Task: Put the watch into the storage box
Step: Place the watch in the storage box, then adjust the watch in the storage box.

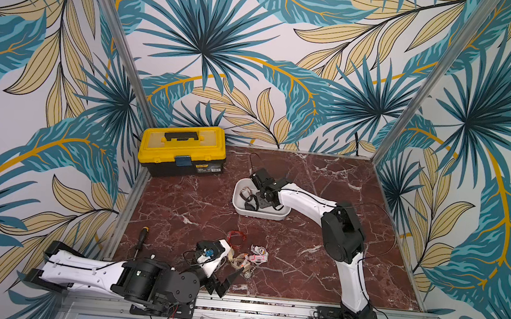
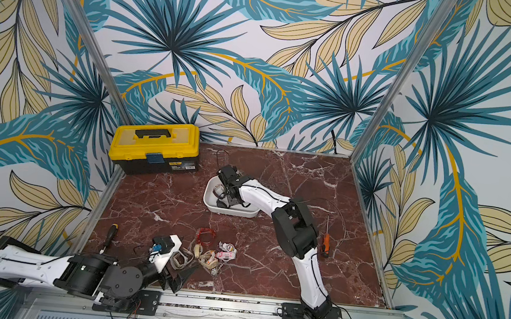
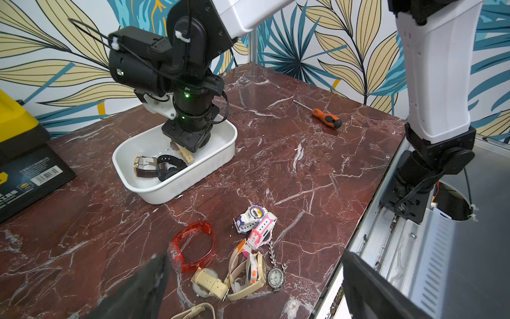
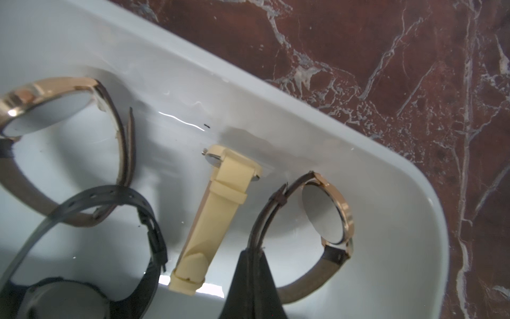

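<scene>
The storage box (image 1: 277, 215) is a shallow white tub mid-table. My right gripper (image 4: 252, 255) reaches down into it, shut on the brown strap of a gold-cased watch (image 4: 328, 215). Inside the tub (image 4: 248, 91) also lie a cream watch (image 4: 218, 204), a black watch (image 4: 82, 276) and another gold watch with a brown strap (image 4: 41, 110). My left gripper (image 3: 254, 258) is open near the table's front edge, high up by a pile of loose watches (image 3: 248, 265), holding nothing. A red watch (image 3: 193, 245) lies beside that pile.
A yellow-lidded black toolbox (image 1: 183, 150) stands at the back left. A black-and-yellow screwdriver (image 1: 141, 238) lies at the left edge, an orange one (image 2: 325, 240) to the right of my right arm. Metal rails run along the front.
</scene>
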